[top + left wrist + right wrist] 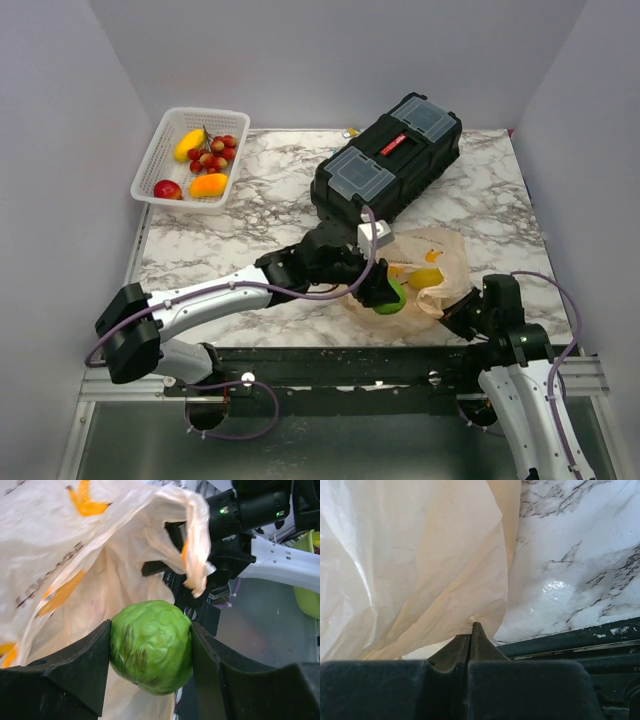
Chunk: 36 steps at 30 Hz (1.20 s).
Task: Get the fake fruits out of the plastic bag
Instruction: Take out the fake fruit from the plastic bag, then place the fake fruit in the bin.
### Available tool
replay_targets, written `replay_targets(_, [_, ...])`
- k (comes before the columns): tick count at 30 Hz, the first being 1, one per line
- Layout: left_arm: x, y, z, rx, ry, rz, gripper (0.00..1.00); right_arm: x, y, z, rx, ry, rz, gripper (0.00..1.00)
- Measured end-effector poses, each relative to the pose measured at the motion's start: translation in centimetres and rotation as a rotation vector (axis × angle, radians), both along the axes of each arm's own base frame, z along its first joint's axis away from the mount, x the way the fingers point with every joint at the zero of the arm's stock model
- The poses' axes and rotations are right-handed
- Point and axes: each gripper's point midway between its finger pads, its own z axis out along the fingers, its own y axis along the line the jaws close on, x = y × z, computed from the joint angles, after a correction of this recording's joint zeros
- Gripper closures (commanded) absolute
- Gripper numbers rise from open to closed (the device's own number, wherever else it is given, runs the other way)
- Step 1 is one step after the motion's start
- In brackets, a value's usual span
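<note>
Plastic bag (pixel 432 262), thin, crinkly, translucent pale-orange with yellow marks, lies on the white marble-pattern table (pixel 250 215) just in front of the black plastic toolbox (pixel 390 155).

Left gripper (pixel 385 292) sits in front of the toolbox at the bag's mouth. It is closed partway on the green round bumpy plastic fruit (pixel 151 652), with both fingers pressed against its sides. Bag film is behind and left of the fruit in the wrist view. The fruit is held well clear of the table.

Right gripper (pixel 471 630) is front-right of the toolbox at the bag's near right corner. Its jaws are fully together, pinching a fold of bag film at the tips.

Yellow plastic fruit in bag (pixel 427 277) shows through the film, in front of the toolbox.

White mesh plastic basket (pixel 150 170) stands well left of the toolbox. It holds a yellow oval fruit (pixel 189 144), a red berry cluster (pixel 213 152), a red apple (pixel 168 189) and an orange oval fruit (pixel 209 184).
</note>
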Motion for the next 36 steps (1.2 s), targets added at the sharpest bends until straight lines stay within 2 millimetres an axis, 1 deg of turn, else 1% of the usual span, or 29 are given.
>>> replay_targets(2, [0.4, 1.3, -0.1, -0.003, 0.014, 0.024, 1.0, 0.0, 0.0, 0.0, -0.001, -0.001, -0.001, 0.99])
replay_targets(4, [1.2, 3.1, 0.5, -0.023, 0.037, 0.068, 1.0, 0.0, 0.0, 0.0, -0.002, -0.002, -0.001, 0.99])
replay_targets(8, [4.2, 6.2, 3.8, -0.13, 0.064, 0.199, 1.0, 0.0, 0.0, 0.0, -0.002, -0.001, -0.001, 0.99])
replay_targets(10, [6.5, 8.5, 6.5, -0.218, 0.072, 0.315, 1.0, 0.0, 0.0, 0.0, -0.002, -0.001, -0.001, 0.99])
replay_targets(12, [8.2, 10.2, 8.1, -0.271, 0.073, 0.412, 1.0, 0.0, 0.0, 0.0, -0.002, -0.002, -0.001, 0.99])
replay_targets(13, [9.7, 11.8, 9.2, -0.309, 0.076, 0.508, 1.0, 0.0, 0.0, 0.0, -0.002, -0.002, -0.001, 0.99])
replay_targets(14, [10.7, 12.8, 9.8, -0.332, 0.075, 0.574, 1.0, 0.0, 0.0, 0.0, -0.002, -0.002, -0.001, 0.99])
replay_targets(16, [13.1, 15.8, 11.1, -0.38, 0.062, 0.752, 1.0, 0.0, 0.0, 0.0, -0.002, -0.002, -0.001, 0.99])
replay_targets(18, [15.3, 19.3, 11.8, -0.418, 0.044, 0.953, 1.0, 0.0, 0.0, 0.0, -0.002, -0.001, -0.001, 0.99])
replay_targets(19, [15.9, 20.5, 12.1, -0.432, 0.038, 1.015, 1.0, 0.0, 0.0, 0.0, -0.002, -0.002, -0.001, 0.99])
replay_targets(20, [16.9, 22.7, 12.3, -0.454, 0.033, 1.131, 1.0, 0.0, 0.0, 0.0, -0.002, -0.003, -0.001, 0.99])
replay_targets(22, [18.3, 26.4, 12.2, -0.487, 0.02, 1.302, 1.0, 0.1, 0.0, 0.1, -0.002, -0.009, 0.0, 0.99])
replay_targets(23, [18.8, 27.6, 11.9, -0.493, 0.014, 1.357, 1.0, 0.1, 0.0, 0.1, -0.001, -0.013, -0.001, 0.99])
replay_targets(25, [20.3, 30.9, 11.0, -0.49, 0.01, 1.499, 1.0, 0.1, 0.0, 0.2, -0.001, -0.016, -0.001, 0.99])
replay_targets(27, [21.8, 33.3, 9.6, -0.46, 0.01, 1.61, 1.0, 0.1, 0.0, 0.2, -0.001, -0.018, 0.0, 0.99])
replay_targets(29, [23.2, 35.0, 8.1, -0.412, 0.019, 1.693, 1.0, 0.1, 0.0, 0.2, -0.001, -0.019, 0.001, 0.99])
replay_targets(33, [26.2, 37.4, 5.4, -0.315, 0.028, 1.806, 1.0, 0.1, 0.0, 0.2, -0.003, -0.023, 0.003, 0.99])
replay_targets(35, [27.8, 38.4, 4.9, -0.263, 0.006, 1.855, 1.0, 0.1, 0.0, 0.2, -0.005, -0.025, 0.006, 0.99])
replay_targets(36, [29.1, 38.9, 5.0, -0.237, -0.023, 1.883, 1.0, 0.1, 0.0, 0.2, -0.005, -0.025, 0.006, 0.99])
